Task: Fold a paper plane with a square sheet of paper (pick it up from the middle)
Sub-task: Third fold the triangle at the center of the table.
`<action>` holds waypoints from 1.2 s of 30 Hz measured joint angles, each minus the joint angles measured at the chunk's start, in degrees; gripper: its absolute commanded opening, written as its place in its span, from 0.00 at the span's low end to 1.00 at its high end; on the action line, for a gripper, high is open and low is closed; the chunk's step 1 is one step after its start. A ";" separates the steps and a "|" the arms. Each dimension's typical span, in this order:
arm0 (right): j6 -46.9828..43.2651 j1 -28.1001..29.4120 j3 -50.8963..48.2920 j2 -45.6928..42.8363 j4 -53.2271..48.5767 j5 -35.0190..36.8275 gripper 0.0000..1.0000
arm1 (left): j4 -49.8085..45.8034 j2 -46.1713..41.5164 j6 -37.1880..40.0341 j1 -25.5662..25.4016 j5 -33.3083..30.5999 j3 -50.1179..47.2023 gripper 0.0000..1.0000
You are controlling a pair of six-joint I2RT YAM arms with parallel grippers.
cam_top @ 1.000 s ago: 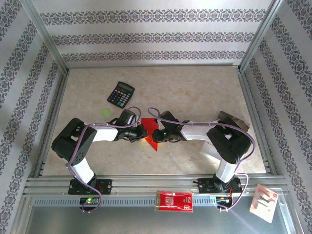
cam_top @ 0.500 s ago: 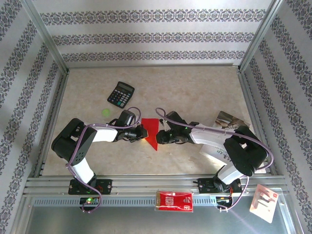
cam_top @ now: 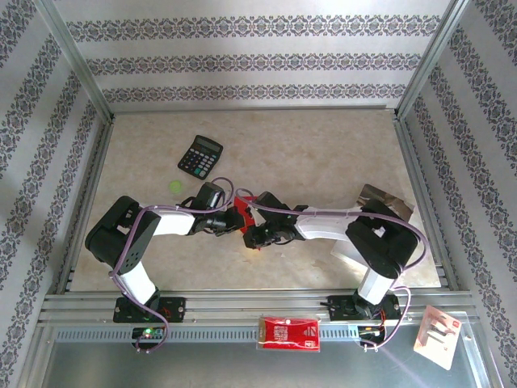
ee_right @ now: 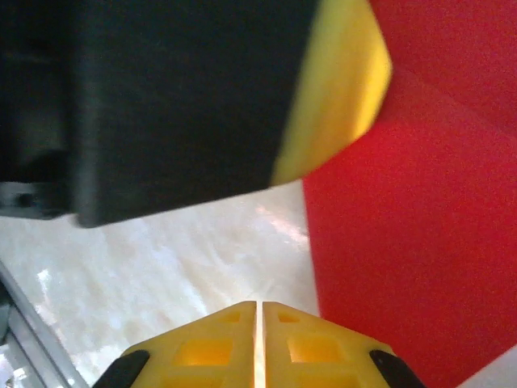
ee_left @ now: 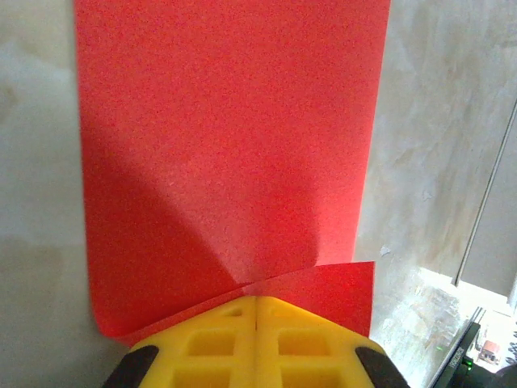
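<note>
Red paper point(ee_left: 226, 145) lies flat on the table point(cam_top: 323, 153) near its middle, where your two arms meet. Your left gripper point(ee_left: 256, 305) has its yellow fingers pressed together at the paper's edge, beside a folded flap; whether they pinch it, you cannot tell. Your right gripper point(ee_right: 260, 311) is slightly open, empty, with the paper just beside it.
</note>
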 measured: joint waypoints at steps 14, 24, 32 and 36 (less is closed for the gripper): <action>-0.81 -1.86 -6.62 -1.33 7.41 -1.86 0.04 | -1.38 0.02 1.68 -0.02 -0.20 0.68 0.00; 0.46 -1.29 -10.80 -4.52 9.68 -0.92 0.02 | -2.58 0.11 2.91 -0.02 -0.22 1.25 0.00; 1.88 -0.96 -14.32 -8.09 9.79 -0.13 0.00 | -2.58 0.11 2.93 -0.02 -0.22 1.25 0.00; 1.95 -0.98 -14.58 -10.05 5.88 -0.15 0.00 | -2.69 0.11 2.95 -0.02 -0.26 1.36 0.00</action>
